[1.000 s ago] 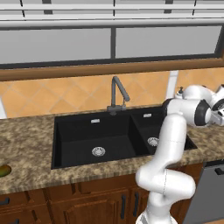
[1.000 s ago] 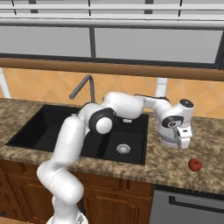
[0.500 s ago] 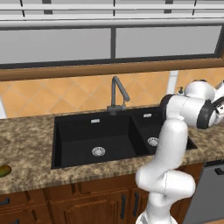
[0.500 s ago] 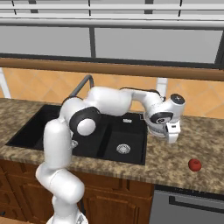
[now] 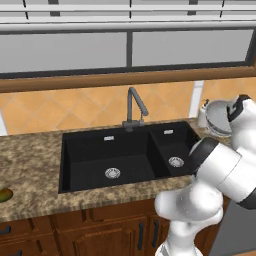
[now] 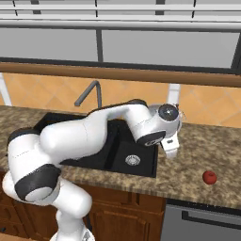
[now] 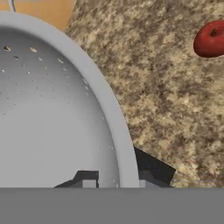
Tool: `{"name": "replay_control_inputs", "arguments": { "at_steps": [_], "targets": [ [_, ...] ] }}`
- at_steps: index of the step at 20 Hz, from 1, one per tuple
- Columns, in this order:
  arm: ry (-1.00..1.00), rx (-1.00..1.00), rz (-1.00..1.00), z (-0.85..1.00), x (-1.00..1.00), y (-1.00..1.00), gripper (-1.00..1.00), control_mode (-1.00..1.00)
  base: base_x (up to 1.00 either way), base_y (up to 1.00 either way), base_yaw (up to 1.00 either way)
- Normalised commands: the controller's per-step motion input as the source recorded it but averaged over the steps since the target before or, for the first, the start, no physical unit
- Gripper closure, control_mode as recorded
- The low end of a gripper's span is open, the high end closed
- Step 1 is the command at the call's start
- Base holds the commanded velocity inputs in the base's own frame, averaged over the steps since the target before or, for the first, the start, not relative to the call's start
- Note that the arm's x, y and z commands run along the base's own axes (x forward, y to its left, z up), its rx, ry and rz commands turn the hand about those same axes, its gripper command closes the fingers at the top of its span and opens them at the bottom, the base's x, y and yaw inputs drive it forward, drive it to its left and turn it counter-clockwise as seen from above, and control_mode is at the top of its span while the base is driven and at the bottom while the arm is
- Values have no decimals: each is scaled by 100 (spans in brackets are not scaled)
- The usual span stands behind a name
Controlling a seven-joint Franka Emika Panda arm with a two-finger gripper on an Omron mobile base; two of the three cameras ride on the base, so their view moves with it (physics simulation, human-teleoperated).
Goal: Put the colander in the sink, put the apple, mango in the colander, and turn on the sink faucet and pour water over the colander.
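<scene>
The colander (image 7: pixel 57 118) runs off the hand view's left edge; its rim covers the claw (image 7: pixel 114 181) tips; the mango (image 5: pixel 4 195) is cropped at the left base view's left edge.

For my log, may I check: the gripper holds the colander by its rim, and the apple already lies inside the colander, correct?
Not quite. The gripper does hold the colander by its rim, but the apple is not inside it: the hand view shows it lying on the counter beside the colander, and the right base view shows it apart on the granite.

one colander (image 7: pixel 52 109), one apple (image 6: pixel 209 177), one mango (image 5: pixel 5 194), two basins
</scene>
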Motion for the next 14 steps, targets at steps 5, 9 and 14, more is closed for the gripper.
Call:
{"name": "replay_control_inputs", "arguments": {
  "at_steps": [5,9,14],
  "targets": [
    [0,-8,2,33,-80,100,100,-100,0,0,0],
    [7,0,17,16,-71,100,100,-100,0,0,0],
    [36,-1,35,23,-43,84,100,-100,0,0,0]
  ]
}}
